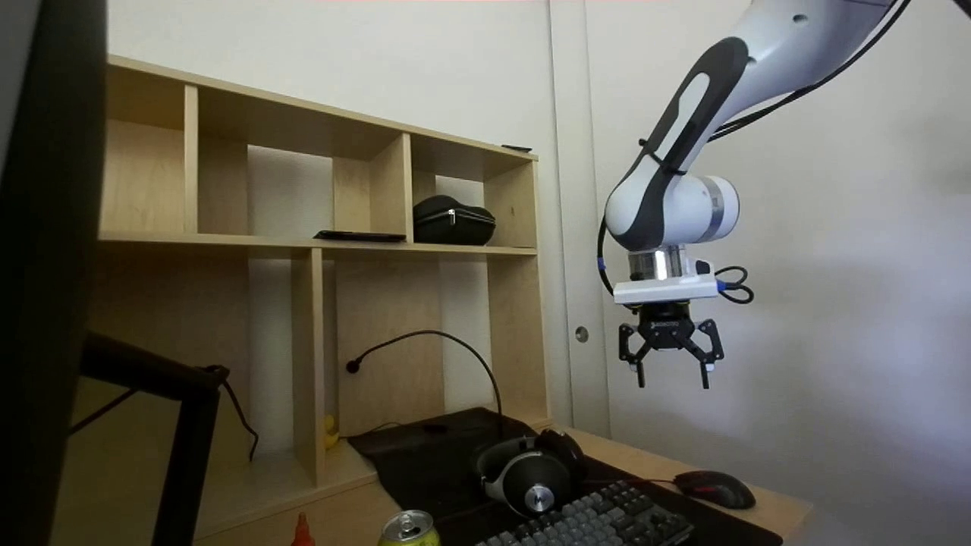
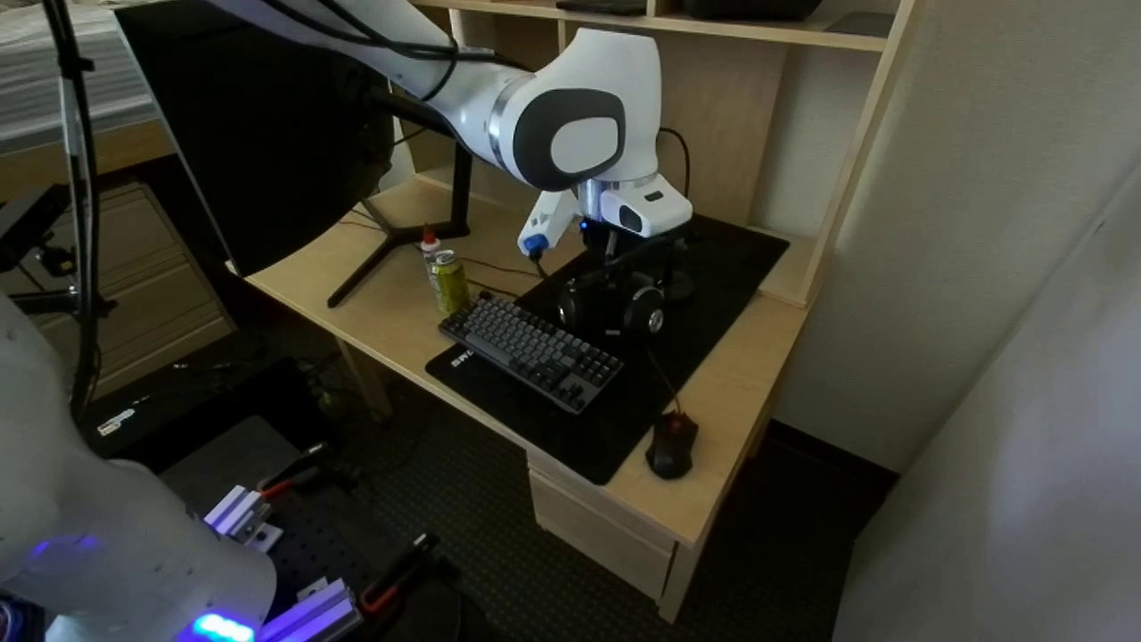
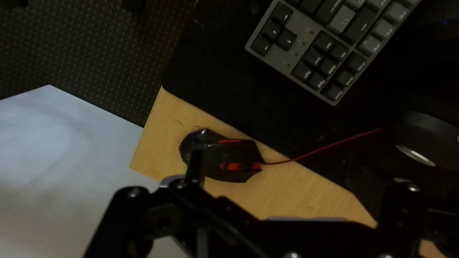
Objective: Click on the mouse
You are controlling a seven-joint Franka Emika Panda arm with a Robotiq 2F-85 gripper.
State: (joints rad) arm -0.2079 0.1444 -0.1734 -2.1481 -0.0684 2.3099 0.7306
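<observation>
The mouse (image 1: 714, 489) is black, low and oval, with red accents and a red cable. It rests on the wooden desk beside the black mat, near the desk's end; it also shows in an exterior view (image 2: 672, 446) and in the wrist view (image 3: 227, 154). My gripper (image 1: 674, 379) points down with its two fingers spread, open and empty, well above the desk. In the wrist view one finger overlaps the near side of the mouse, but the gripper is apart from it. In an exterior view the fingers are hard to make out against the dark headphones.
The keyboard (image 2: 535, 352) and black headphones (image 1: 535, 478) lie on the mat (image 2: 731, 285). A yellow can (image 2: 450, 283) and a red-tipped bottle (image 2: 430, 242) stand beyond the keyboard. A monitor (image 2: 267, 116) stands at the desk's far end. A wooden shelf (image 1: 356, 243) backs the desk.
</observation>
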